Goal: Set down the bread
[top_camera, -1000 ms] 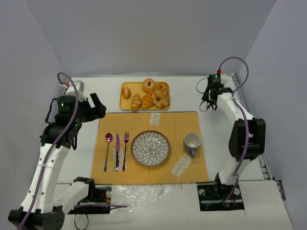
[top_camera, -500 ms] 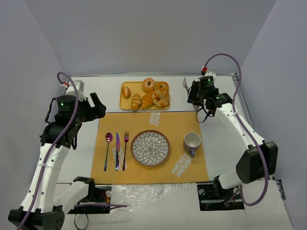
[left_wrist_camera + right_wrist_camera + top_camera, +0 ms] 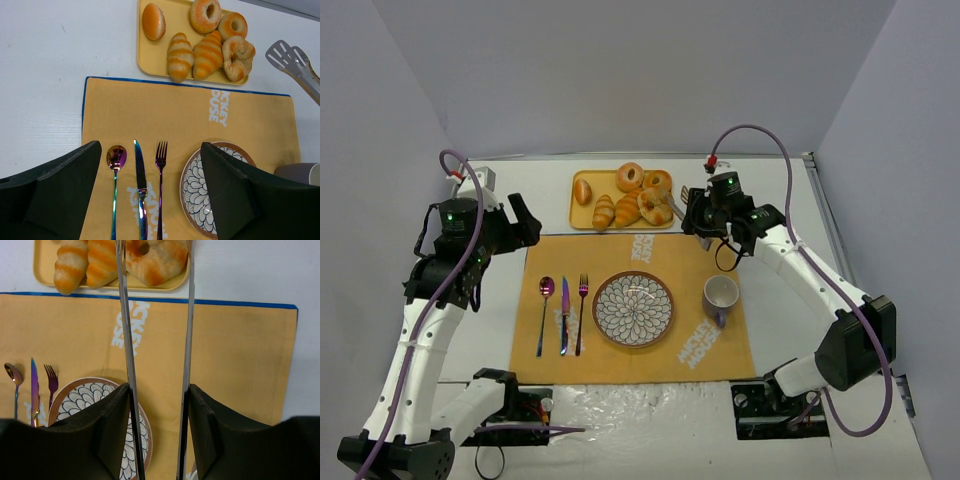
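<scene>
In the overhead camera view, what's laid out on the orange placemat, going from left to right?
Spoon, knife, fork, plate, mug.

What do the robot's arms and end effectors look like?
The left arm and right arm have white links, black joints with small green lights, and a purple cable looping along each. The end effector fingers are broad and black.
</scene>
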You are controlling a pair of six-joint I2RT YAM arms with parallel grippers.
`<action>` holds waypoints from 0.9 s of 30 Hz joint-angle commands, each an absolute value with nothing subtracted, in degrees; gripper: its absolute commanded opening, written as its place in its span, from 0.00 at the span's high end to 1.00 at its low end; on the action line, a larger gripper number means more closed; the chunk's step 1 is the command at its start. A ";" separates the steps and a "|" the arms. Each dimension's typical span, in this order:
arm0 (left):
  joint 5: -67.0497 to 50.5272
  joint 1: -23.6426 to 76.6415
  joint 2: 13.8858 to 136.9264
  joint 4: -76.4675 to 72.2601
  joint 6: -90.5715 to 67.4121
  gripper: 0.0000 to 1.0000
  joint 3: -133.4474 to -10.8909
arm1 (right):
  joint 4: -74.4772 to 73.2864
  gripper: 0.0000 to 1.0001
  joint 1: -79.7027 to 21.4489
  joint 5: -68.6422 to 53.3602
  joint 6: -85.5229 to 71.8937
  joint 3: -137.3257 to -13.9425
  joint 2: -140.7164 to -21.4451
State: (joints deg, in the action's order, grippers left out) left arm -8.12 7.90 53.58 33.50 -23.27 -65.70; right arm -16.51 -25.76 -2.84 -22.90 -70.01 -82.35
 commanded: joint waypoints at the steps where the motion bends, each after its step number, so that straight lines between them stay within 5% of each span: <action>1: -8.53 7.47 53.88 29.44 -23.91 0.23 -66.18 | -13.82 0.56 -27.84 -2.42 -23.62 -70.24 -82.04; 27: -8.17 7.47 54.05 29.62 -23.73 0.23 -66.18 | -8.00 0.55 -28.30 2.03 -24.07 -71.55 -93.98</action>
State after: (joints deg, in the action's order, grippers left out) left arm -8.10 7.90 54.11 33.50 -23.24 -64.97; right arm -11.93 -28.23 0.03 -23.61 -69.41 -93.52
